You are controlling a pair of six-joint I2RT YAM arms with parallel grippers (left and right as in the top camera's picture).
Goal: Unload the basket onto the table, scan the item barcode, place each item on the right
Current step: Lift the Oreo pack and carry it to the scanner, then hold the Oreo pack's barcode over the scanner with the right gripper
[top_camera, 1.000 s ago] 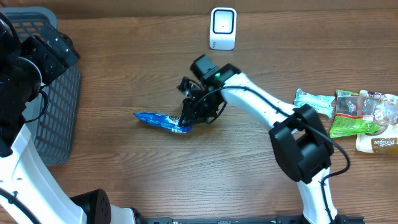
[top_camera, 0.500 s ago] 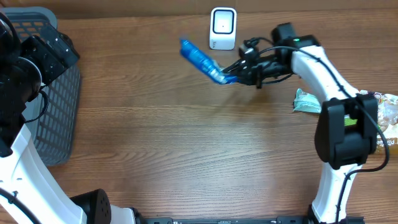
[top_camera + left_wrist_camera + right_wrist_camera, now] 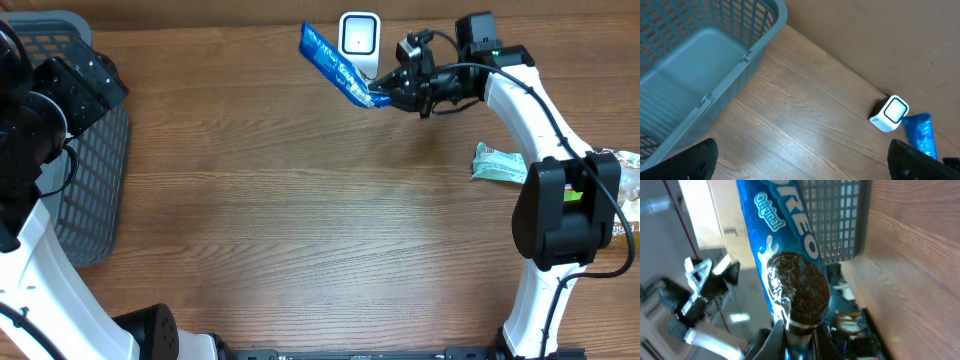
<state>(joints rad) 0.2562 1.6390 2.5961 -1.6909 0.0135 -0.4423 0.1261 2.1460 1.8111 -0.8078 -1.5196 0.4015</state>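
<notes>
A blue Oreo cookie packet (image 3: 333, 64) hangs in the air at the table's far edge, right in front of the white barcode scanner (image 3: 359, 41). My right gripper (image 3: 384, 95) is shut on the packet's lower right end. In the right wrist view the packet (image 3: 785, 260) fills the middle, pinched between the fingers (image 3: 774, 341) at the bottom. The left wrist view shows the scanner (image 3: 890, 113) and the packet (image 3: 920, 135) beside it. My left gripper (image 3: 800, 161) is open, empty, and raised above the table's left side.
A grey mesh basket (image 3: 92, 170) stands at the left edge, also in the left wrist view (image 3: 700, 65). Several snack packets (image 3: 560, 180) lie at the right edge. A brown wall runs behind the scanner.
My right arm lifted the blue packet off the table's middle and carried it up and right to the scanner. In the last half second it drew closer. The left arm stayed still.
</notes>
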